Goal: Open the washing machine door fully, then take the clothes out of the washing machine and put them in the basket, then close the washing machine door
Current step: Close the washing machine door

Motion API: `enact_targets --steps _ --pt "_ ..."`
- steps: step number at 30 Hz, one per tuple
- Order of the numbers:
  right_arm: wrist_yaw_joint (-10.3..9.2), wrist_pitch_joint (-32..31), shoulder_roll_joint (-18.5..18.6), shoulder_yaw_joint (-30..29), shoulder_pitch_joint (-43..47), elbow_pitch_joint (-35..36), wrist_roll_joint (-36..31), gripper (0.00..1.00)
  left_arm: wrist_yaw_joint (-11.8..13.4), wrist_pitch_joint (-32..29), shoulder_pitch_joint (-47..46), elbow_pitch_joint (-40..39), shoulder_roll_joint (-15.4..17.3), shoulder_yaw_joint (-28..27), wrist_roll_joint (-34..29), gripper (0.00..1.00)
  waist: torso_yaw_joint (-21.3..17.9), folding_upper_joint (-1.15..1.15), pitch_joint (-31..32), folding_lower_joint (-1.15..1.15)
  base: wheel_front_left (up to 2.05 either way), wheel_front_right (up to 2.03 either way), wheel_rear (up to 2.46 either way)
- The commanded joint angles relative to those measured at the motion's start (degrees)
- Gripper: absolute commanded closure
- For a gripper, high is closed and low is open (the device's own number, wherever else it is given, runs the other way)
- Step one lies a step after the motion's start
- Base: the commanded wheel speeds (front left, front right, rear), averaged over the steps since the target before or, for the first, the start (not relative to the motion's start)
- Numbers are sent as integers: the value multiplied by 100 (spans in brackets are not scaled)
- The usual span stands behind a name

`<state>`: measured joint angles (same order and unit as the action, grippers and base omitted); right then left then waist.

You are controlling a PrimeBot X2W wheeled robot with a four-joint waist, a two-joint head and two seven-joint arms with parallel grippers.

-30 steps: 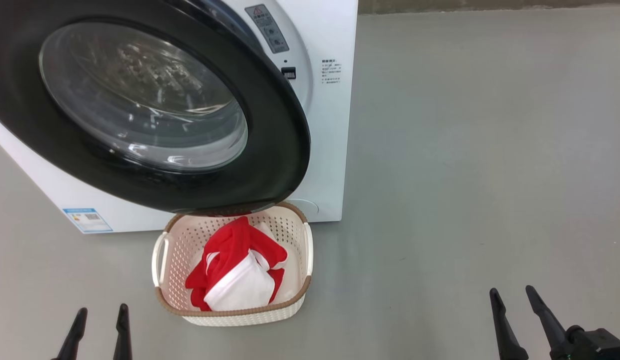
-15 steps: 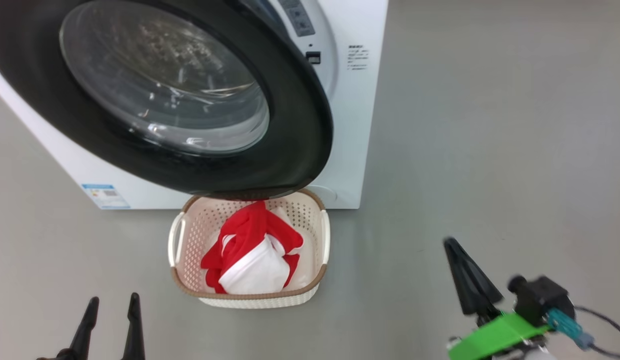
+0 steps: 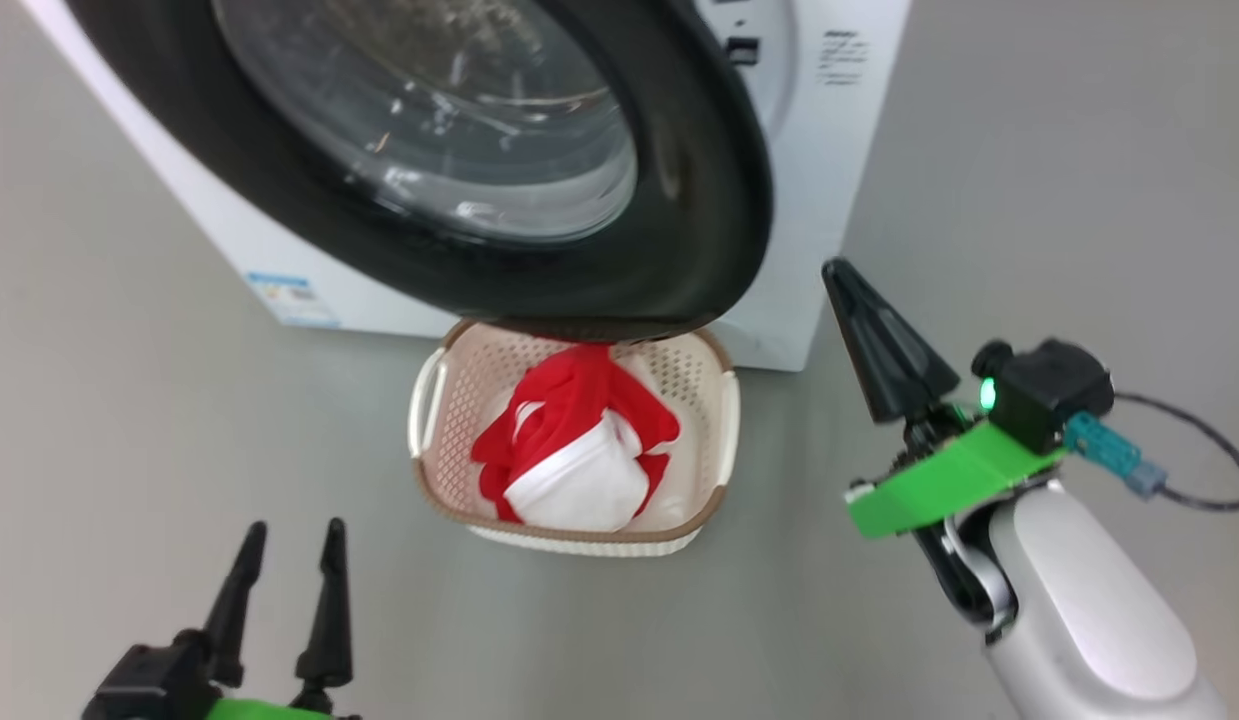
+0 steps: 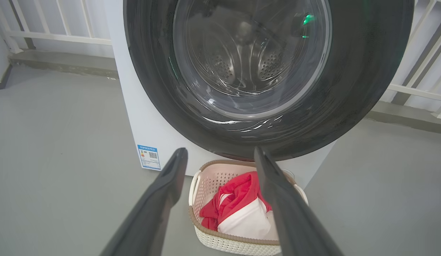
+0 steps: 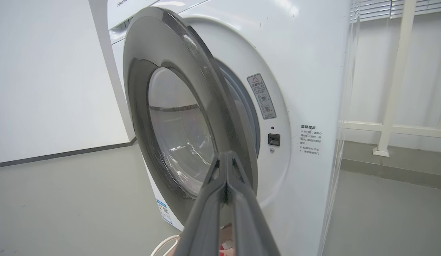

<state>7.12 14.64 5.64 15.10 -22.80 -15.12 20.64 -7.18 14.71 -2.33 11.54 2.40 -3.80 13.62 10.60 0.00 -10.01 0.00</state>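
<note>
Washing machine door (image 3: pixel 699 200): ajar, standing out from front of washing machine (image 3: pixel 829 150); gap open along right edge. Lower rim overhanging far edge of basket (image 3: pixel 727 440); contact not determinable.

Clothes (image 3: pixel 579 470): red and white, heaped inside basket.

Right gripper (image 3: pixel 837 275): up at right of door, fingers pressed together, empty; tips close to door's right edge, touch not determinable.

Left gripper (image 3: pixel 294 528): low at near left, fingers parted, nothing between.

Bare floor (image 3: pixel 1029 150): open right of machine and either side of basket.
</note>
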Motion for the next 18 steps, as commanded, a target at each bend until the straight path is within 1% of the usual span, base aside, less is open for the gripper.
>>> enact_targets --steps 1,2,8,18 --pt "36 36 -17 143 -330 39 60 100 -31 29 -234 -96 50 -33 118 0 396 0 -370 0 0 0 0" --pt "36 36 -17 143 -330 39 60 100 -31 29 -234 -96 50 -33 118 0 396 0 -370 0 0 0 0" --pt "36 36 65 188 -739 -284 55 100 -31 29 -454 -43 49 318 317 0 702 0 -677 0 0 0 0" --pt "36 36 199 52 -1332 -618 -39 100 -31 29 -821 -27 48 710 596 0 1061 0 -1217 0 0 0 0"
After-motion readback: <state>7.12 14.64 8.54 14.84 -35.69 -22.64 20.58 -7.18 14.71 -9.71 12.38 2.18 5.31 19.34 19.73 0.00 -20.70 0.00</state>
